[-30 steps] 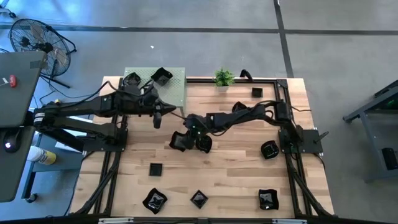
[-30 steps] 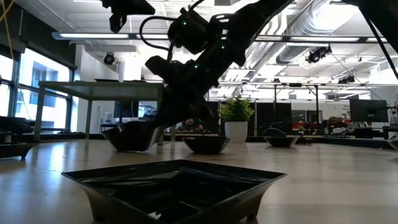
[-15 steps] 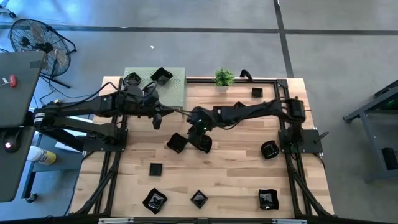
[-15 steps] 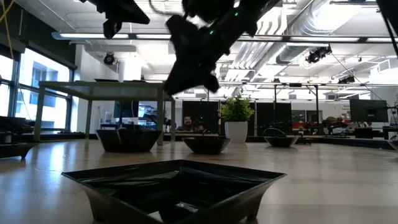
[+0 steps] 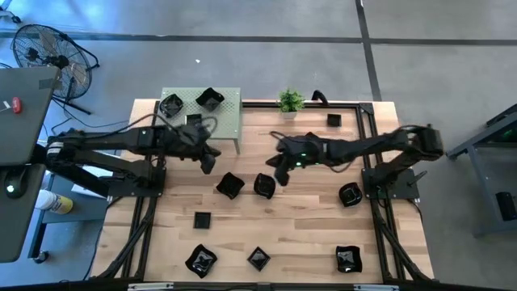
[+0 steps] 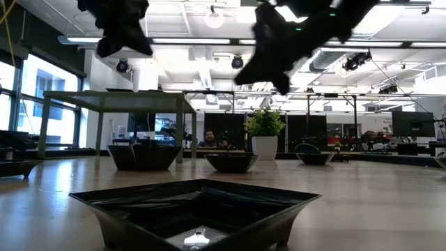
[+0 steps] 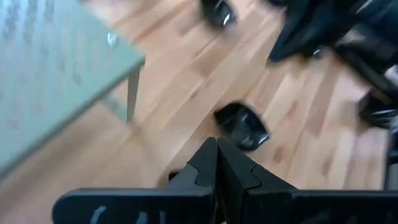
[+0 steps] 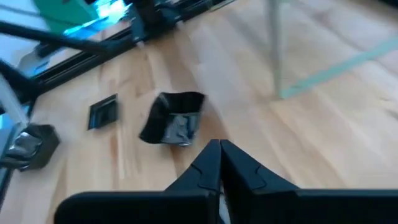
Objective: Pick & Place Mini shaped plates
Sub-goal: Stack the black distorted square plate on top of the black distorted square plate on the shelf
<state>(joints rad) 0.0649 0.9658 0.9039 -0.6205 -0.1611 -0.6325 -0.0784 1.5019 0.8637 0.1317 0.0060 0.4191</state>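
Plate [image 5: 230, 185] below empty right pincer [image 5: 279, 172]

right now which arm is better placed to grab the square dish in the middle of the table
Left, probably. The left gripper hangs just beside the square dish, fingers shut. The right gripper is also shut and sits farther off, with the round dish lying between it and the square one.

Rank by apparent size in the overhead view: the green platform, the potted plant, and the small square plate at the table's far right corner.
1. Green platform, by far the largest.
2. Potted plant.
3. Small square plate, the smallest, well under the plant's size.
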